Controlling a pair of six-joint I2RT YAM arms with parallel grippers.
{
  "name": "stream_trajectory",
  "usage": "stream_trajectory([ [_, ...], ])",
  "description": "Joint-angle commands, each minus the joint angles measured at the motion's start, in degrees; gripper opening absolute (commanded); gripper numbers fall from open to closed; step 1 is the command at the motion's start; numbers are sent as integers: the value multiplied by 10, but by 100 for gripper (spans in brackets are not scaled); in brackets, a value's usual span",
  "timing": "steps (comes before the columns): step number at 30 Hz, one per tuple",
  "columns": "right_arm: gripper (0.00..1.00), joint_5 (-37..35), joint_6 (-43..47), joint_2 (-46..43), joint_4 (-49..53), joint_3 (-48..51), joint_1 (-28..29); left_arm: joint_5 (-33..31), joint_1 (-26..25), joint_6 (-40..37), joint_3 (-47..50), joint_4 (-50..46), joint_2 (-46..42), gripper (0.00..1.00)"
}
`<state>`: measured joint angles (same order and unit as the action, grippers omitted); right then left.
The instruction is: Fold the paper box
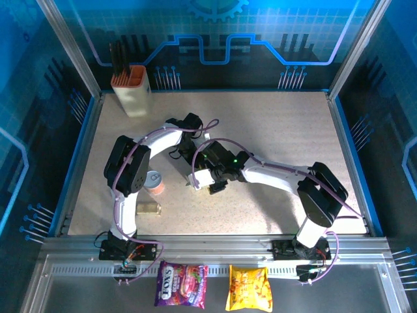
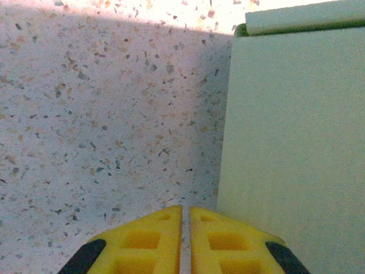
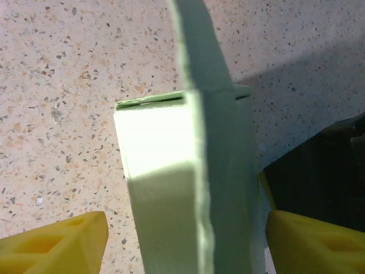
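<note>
Right hand (image 3: 185,251) is released right now, yellow fingers (image 3: 57,245) spread wide on either side of the paper box (image 3: 165,188). The near-side one is clearly off the card. The other sits just beside the wall, and I can't tell if it's touching.

The box stands on the speckled surface (image 1: 273,130) about mid-table, where the two arms meet. It looks mostly formed to me, with one flap (image 3: 197,45) sticking up edge-on along the top.

The left hand (image 2: 185,228) is clenched on nothing, tips pressed together, low over the surface just beside the box's flat side wall.

My read is that the step in hand is getting that flap down and tucked. How I'd run it:

- Close the right hand only until the card stops sliding. This stuff is thin and will probably cave if I squeeze hard.
- Grip low on the body, well clear of the crease, so the flap can hinge freely.
- Keep the left hand clenched and use it as a blunt pusher, coming in over the top edge and pressing along the crease, not at the flap's tip.
- Go slow, since a sideways shove would likely just tip or skate the box.
</note>
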<state>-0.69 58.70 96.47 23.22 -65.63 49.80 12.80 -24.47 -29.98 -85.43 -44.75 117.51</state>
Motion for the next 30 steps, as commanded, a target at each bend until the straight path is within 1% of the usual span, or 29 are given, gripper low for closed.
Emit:
stream_trajectory([
  [1,74,20,18,-23,32,-9,-5,-4,5,-4,-11,-18,9,13],
  [5,73,-12,35,-3,17,-11,-11,0,5,-4,-11,-16,10,13],
  [8,72,5,36,4,12,-19,-20,0,5,-4,-12,-17,10,13],
  [12,72,12,40,7,30,-31,-20,-4,6,-5,-12,-20,16,13],
  [22,73,12,13,-37,32,9,-17,-10,9,-3,-14,-22,29,11],
  [28,77,3,7,-62,32,30,-12,-11,11,-1,-14,-22,36,11],
  [30,78,-6,-2,-70,17,38,-11,-11,11,-1,-13,-23,38,11],
])
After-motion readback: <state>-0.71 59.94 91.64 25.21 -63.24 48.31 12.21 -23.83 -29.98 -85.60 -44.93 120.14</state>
